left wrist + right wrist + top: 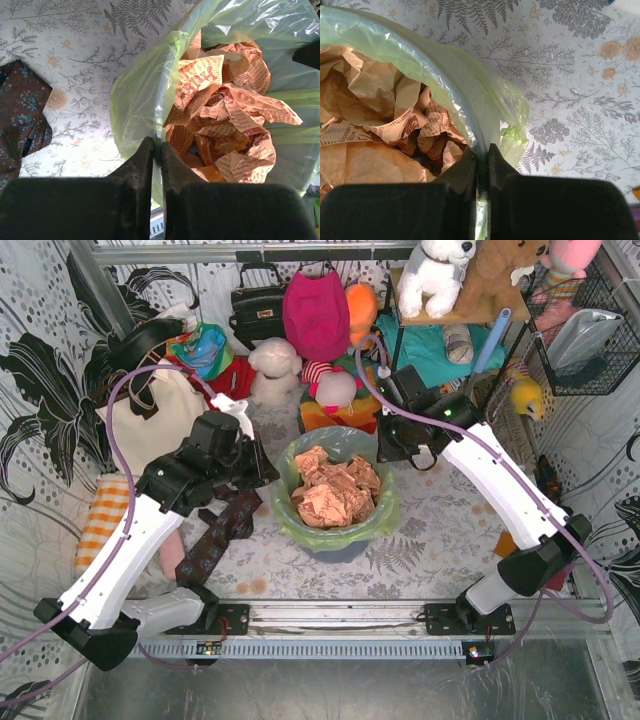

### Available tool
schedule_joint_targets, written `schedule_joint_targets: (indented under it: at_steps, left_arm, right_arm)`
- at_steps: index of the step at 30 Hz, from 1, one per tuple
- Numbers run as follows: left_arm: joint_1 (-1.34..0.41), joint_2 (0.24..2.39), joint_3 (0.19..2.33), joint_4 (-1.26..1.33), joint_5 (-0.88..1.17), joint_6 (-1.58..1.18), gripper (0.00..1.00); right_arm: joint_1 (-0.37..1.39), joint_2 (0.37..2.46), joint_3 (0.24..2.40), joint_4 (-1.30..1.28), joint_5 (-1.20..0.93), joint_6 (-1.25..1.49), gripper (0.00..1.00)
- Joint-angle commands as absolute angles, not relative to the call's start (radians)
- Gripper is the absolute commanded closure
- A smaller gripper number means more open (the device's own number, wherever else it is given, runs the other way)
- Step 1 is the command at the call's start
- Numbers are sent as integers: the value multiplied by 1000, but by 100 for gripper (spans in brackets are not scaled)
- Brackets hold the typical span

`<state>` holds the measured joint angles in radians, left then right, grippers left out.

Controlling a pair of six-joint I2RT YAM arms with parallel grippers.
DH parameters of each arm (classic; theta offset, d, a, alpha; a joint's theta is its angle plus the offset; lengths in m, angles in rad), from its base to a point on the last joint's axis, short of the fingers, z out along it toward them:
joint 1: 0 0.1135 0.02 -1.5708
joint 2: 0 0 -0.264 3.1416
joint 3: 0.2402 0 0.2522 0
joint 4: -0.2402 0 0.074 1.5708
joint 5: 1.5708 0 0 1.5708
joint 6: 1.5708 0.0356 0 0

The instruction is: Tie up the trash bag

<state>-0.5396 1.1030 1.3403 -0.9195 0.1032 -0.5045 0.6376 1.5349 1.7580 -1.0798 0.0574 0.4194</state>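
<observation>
The lime-green trash bag (381, 510) lines a blue-grey bin at the table's middle, its mouth open and folded over the rim, with crumpled orange-brown paper (335, 488) filling it. My left gripper (268, 472) is shut on the bag's left rim; in the left wrist view the fingers (157, 150) pinch the green film (142, 90) beside the paper (225, 115). My right gripper (392, 452) is shut on the bag's right rim; in the right wrist view it (481, 155) pinches the film (465, 80) next to the paper (370, 125).
A cream tote bag (155, 415) stands back left. A dark floral cloth (215, 535) and an orange striped cloth (100, 515) lie left of the bin. Plush toys, a pink bag (315, 310) and a black handbag (258, 305) crowd the back. A wire basket (590, 330) hangs at right.
</observation>
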Motion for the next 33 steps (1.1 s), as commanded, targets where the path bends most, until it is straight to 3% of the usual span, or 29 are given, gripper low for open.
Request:
schedule_joint_targets:
  at_steps: [1,5,9,13,21,25,33]
  left_arm:
    - [-552,1078,1379,-848,245,-542,93]
    - [-552,1077,1378,-859,219,-544,73]
    - [-552,1072,1400,-871,184,-548,55]
    - [-552,1059,1437,-873,144,-557,45]
    - [-552,999,1466,-903,-2,-581,42]
    - [-547,939,1394,-894,-110,-599,41]
    - [-509,886,1228,-821,-109,-684,41]
  right_arm:
    - [608,1588,1819,-973,86,446,100]
    - [605,1609,1835,-988,107,435,100]
    - [603,1600,1844,-986,105,434,70]
    - [603,1585,1877,-994,104,429,54]
    - [603,1522,1960,-1022,115,426,44]
    - [603,1473,1970,-1039,131,428,43]
    - [603,1349,1896,-1057,134,469,43]
